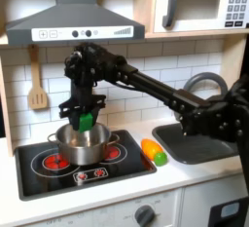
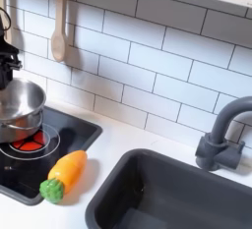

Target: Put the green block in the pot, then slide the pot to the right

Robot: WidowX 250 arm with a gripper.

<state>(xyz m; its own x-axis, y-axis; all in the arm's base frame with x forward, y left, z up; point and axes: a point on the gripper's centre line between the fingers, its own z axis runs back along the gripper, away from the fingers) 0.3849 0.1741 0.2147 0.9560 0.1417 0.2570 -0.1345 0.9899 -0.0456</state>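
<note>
The green block hangs just above the open mouth of the pot, pinched between the fingers of my gripper, which is shut on it. The silver pot stands between the two burners of the toy stove. In the second exterior view the pot sits at the left edge, with a dark part of the gripper above it; the block is out of frame there.
A yellow, orange and green toy vegetable lies right of the stove. Beyond it are the dark sink and faucet. A wooden spatula hangs on the tiled wall.
</note>
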